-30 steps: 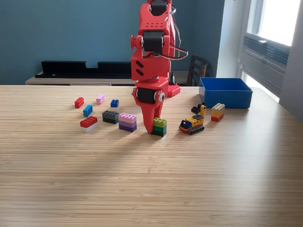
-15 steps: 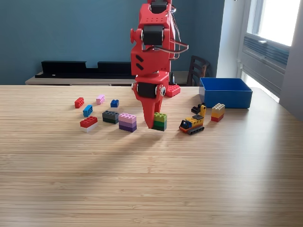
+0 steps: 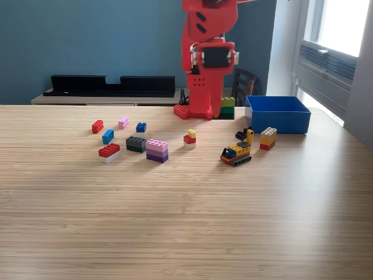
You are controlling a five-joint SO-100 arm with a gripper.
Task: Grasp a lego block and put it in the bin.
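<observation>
Exterior view, wooden table (image 3: 186,221), blue wall behind.

Arm: red, upper centre of the frame, reaching down from the top edge. Gripper (image 3: 217,111) raised off the table, closed on a green block stack (image 3: 228,107) (lime top, darker green below), which shows to the right of the gripper in the frame, just left of the bin.

Bin (image 3: 278,114): blue open box, right of centre toward the far table edge. Contents not visible from this angle.

Red plate (image 3: 181,110): studded, partly hidden behind the gripper, centre.

Blocks on the table, left half of the frame:
- red block (image 3: 97,126), far left
- pink block (image 3: 123,122)
- small blue block (image 3: 141,127)
- blue block (image 3: 108,136)
- red-on-white block (image 3: 109,153)
- dark grey block (image 3: 136,143)
- pink-and-purple stack (image 3: 157,150), touching or just beside the grey one

Centre: small yellow-red-white stack (image 3: 190,137).

Right of centre: toy vehicle (image 3: 237,151), yellow, blue and black, near a yellow-and-red stack (image 3: 268,138) that sits just in front of the bin.

Background: dark shelf (image 3: 111,85) along the wall, chair (image 3: 243,84) behind the arm, window (image 3: 338,23) upper right.
</observation>
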